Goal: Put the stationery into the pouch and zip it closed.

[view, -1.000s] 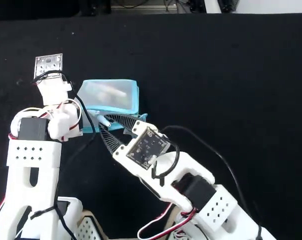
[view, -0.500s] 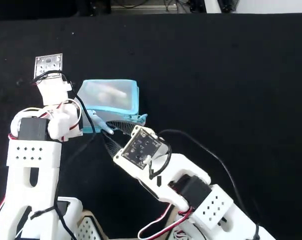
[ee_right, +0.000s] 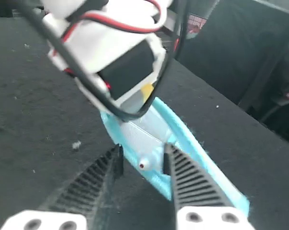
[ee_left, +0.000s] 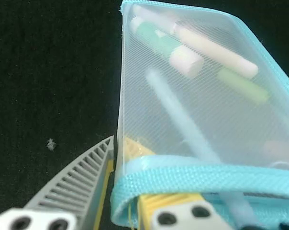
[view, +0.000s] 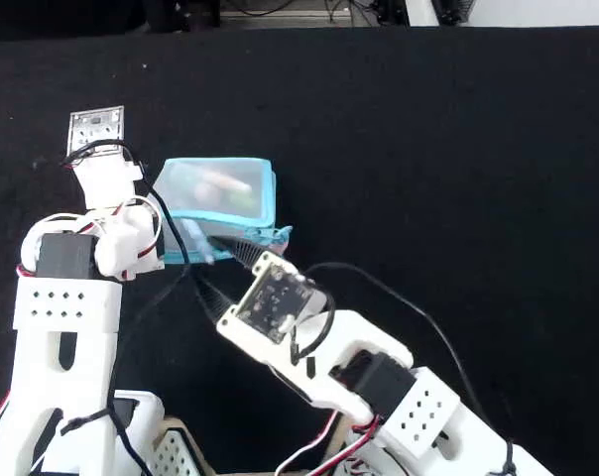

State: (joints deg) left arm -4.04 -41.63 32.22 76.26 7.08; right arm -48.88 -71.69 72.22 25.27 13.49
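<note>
A teal mesh pouch [view: 220, 193] lies on the black table, with several pens and markers showing through its mesh [ee_left: 183, 96]. My left gripper [view: 171, 246] is shut on the pouch's open edge at its near left corner: the grey finger [ee_left: 82, 182] is outside and the yellow-padded one under the teal rim. A light blue pen [view: 195, 238] sticks out of the opening, its shaft [ee_left: 183, 124] inside. My right gripper [view: 216, 260] sits at the near edge, its black ribbed fingers open around the pen's end [ee_right: 143, 164] beside the pouch's rim [ee_right: 192, 143].
A small square camera board sits on the left arm at the far left. The left arm's motor and cables [ee_right: 111, 62] hang just beyond my right gripper. Bare black table [view: 458, 178] spreads to the right and behind the pouch.
My right gripper has slid left along the pouch's near edge, and its fingers have opened from shut around the pen's end. The left arm has kept still.
</note>
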